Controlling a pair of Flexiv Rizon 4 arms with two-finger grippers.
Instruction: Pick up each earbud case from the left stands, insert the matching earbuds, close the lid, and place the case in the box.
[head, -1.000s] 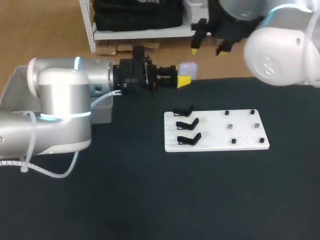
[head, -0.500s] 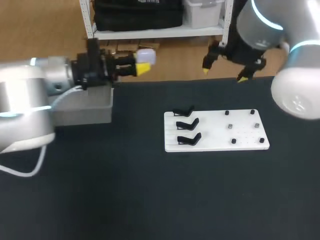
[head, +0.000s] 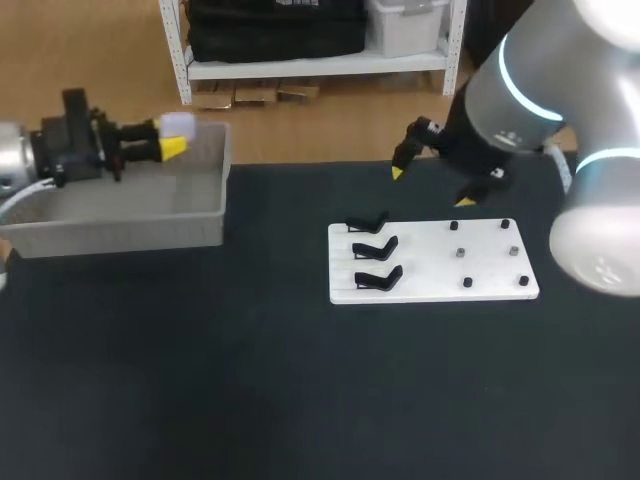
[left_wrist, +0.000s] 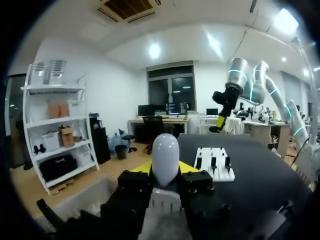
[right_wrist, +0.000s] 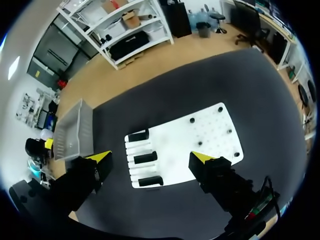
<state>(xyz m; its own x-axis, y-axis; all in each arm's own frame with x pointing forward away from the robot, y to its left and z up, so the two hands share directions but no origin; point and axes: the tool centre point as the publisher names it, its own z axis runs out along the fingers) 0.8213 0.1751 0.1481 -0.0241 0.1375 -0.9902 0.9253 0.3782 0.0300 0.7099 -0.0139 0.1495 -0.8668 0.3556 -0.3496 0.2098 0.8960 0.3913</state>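
Only overhead does the case (head: 178, 124) seemingly hang above the box (head: 120, 215).

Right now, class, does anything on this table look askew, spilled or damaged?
Nothing stands out. Three empty black stands sit in a row on the white board; the left claw grips an earbud case above the grey box; the right claw hangs open above the board.

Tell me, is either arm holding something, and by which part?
The left tool grips a pale earbud case by the sides of its near end, at the grey box; its rounded end sticks out. The right tool holds nothing.
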